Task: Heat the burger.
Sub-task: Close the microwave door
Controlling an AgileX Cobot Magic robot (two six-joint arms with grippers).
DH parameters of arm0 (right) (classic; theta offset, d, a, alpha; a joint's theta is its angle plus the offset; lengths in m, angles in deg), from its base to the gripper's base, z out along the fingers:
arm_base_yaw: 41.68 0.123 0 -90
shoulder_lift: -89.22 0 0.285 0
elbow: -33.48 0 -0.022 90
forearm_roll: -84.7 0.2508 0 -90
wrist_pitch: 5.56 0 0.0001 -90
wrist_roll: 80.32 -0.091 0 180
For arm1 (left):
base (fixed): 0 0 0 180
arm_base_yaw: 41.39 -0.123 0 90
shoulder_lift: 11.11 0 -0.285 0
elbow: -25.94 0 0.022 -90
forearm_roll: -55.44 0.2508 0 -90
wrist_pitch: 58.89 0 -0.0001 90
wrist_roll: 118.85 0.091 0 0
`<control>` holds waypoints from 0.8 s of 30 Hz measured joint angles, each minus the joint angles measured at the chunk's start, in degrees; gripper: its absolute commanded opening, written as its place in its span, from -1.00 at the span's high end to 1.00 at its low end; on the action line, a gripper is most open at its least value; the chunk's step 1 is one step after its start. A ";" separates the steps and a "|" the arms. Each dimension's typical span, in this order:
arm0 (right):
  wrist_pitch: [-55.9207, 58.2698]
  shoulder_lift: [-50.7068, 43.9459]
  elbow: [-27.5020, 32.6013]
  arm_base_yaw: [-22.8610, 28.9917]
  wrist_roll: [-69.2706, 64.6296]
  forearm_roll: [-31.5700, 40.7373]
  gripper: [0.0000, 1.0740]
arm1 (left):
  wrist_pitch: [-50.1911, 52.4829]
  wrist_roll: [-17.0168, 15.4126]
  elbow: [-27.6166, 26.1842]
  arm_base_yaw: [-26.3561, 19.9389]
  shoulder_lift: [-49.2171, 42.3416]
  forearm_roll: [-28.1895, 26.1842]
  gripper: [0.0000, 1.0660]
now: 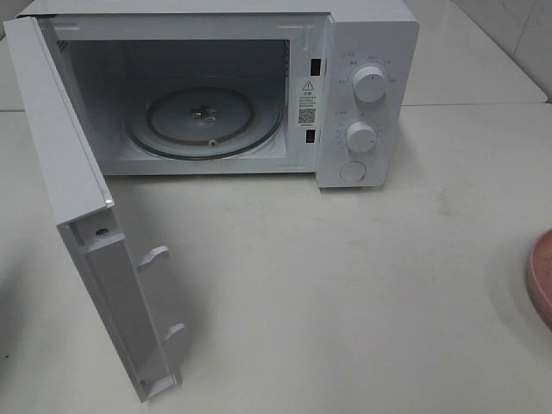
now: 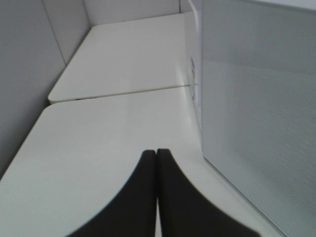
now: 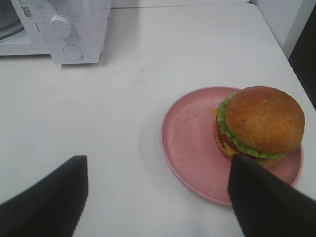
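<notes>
The burger (image 3: 259, 123), with a glossy brown bun, green lettuce, tomato and cheese, sits on a round pink plate (image 3: 190, 143) in the right wrist view. My right gripper (image 3: 157, 170) hovers open above the table beside the plate, one finger near the burger and plate edge, nothing held. In the high view only the plate's rim (image 1: 542, 276) shows at the right edge. The white microwave (image 1: 366, 86) stands at the back with its door (image 1: 86, 216) swung wide open and the glass turntable (image 1: 205, 121) bare. My left gripper (image 2: 156, 153) is shut and empty, beside the microwave's open door.
The microwave door juts toward the front left of the white table (image 1: 345, 302). Two knobs (image 1: 369, 84) and a round button are on the microwave's right panel. A second table surface (image 2: 133, 54) lies behind the left gripper.
</notes>
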 measured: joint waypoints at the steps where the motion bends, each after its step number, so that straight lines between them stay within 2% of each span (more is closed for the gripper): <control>1: 0.00 0.00 0.00 0.00 0.00 0.00 -0.42 | 1.66 -0.23 -0.17 2.01 2.46 0.57 1.00; 3: 0.00 0.00 0.00 0.00 0.00 0.00 -0.42 | 2.81 -0.46 -0.23 3.04 3.78 0.80 1.00; 5: 0.00 0.00 0.00 0.00 0.00 0.00 -0.42 | 6.76 -1.09 -0.23 7.05 8.37 1.60 1.00; 6: 0.00 0.00 0.00 0.00 0.00 0.00 -0.42 | 6.76 -1.09 -0.23 7.05 8.37 1.60 1.00; 8: 0.00 0.00 0.00 0.00 0.00 0.00 -0.42 | 9.40 -1.38 -0.69 10.08 11.63 1.78 1.00; 11: 0.00 0.00 0.00 0.00 0.00 0.00 -0.42 | 9.85 -1.49 -1.09 11.06 12.78 1.89 1.00; 13: 0.00 0.00 0.00 0.00 0.00 0.00 -0.42 | 12.38 -1.49 -2.86 14.50 16.96 2.06 1.00; 16: 0.00 0.00 0.00 0.00 0.00 0.00 -0.42 | 13.24 -1.55 -3.38 15.41 18.11 2.12 1.00; 18: 0.00 0.00 0.00 0.00 0.00 0.00 -0.42 | 15.53 -2.01 -5.04 18.45 22.17 1.83 1.00; 21: 0.00 0.00 0.00 0.00 0.00 0.06 -0.42 | 16.90 -2.18 -6.13 20.51 24.87 1.20 1.00; 24: 0.00 0.00 0.00 0.00 0.00 0.06 -0.42 | 17.30 -2.23 -6.59 21.20 25.78 1.32 1.00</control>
